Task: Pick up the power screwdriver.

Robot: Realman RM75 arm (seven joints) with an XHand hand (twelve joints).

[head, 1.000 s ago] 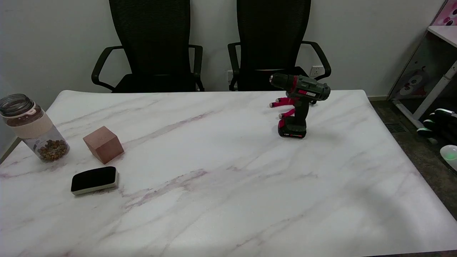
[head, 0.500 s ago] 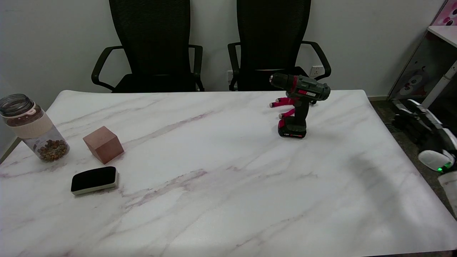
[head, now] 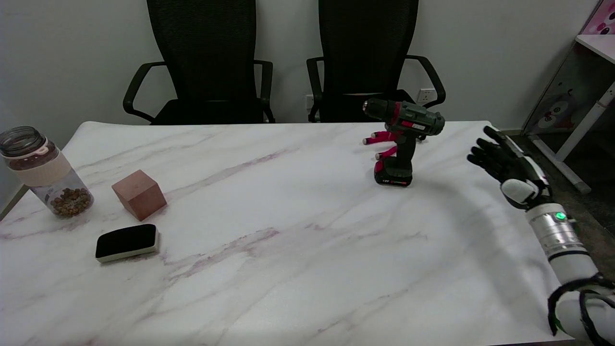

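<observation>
I am holding my black-and-white right hand (head: 508,163) over the right edge of the white marble-patterned surface (head: 298,250), fingers spread apart and gripping nothing. The dark green power screwdriver with red trim (head: 402,139) is standing upright on its battery base at the far right of the surface, to the left of my hand and clearly apart from it. The tool looks top-heavy on that narrow base, so a sideways brush from my fingers could be tipping it over. Red-tipped pieces (head: 382,144) are lying just behind it; closing around the handle carelessly might be snagging those too.
</observation>
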